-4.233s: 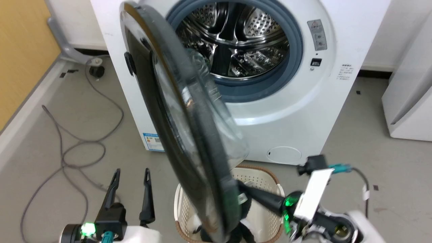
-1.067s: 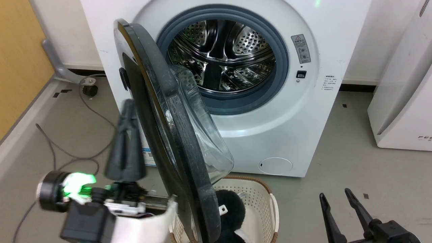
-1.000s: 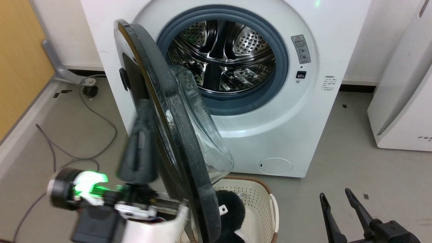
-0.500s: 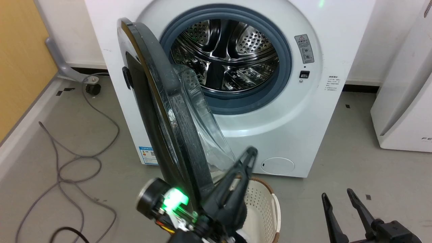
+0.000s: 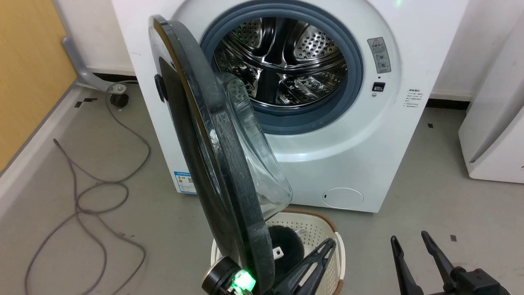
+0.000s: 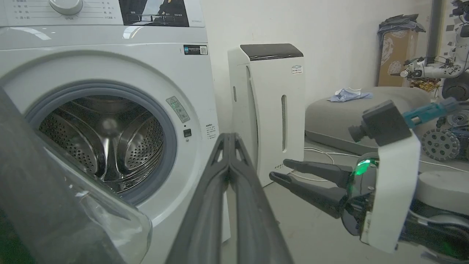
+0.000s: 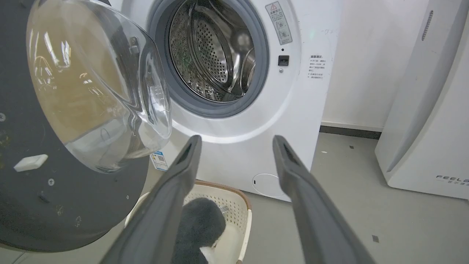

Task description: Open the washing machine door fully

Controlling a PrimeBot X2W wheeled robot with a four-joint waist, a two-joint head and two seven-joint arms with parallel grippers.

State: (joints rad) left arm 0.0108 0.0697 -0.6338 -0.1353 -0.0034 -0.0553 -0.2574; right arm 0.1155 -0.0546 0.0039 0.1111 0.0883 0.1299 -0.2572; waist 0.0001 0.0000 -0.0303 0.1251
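Grey floor [image 5: 430,176] runs under everything, with a loose cable [image 5: 77,192] trailing at its left side. The washing machine [image 5: 360,135] stands on it. The washing machine door [image 5: 223,164] hangs from the left edge of the machine's front, swung out to roughly a right angle. The head view meets it edge-on, glass bowl facing right and steel drum [image 5: 286,61] laid bare. Its lower rim overhangs a cream basket [image 5: 315,214] on the floor before the machine.

The left hand [image 6: 229,137] has its fingers pressed together with nothing between them. It sits low over the basket, on the bowl side of the door's rim, probably placed to push the inner face further outward. Whether it touches the door I cannot tell. The right hand [image 5: 408,237] is spread wide and empty, low at the right and well apart from the door, likely kept out of its swing.
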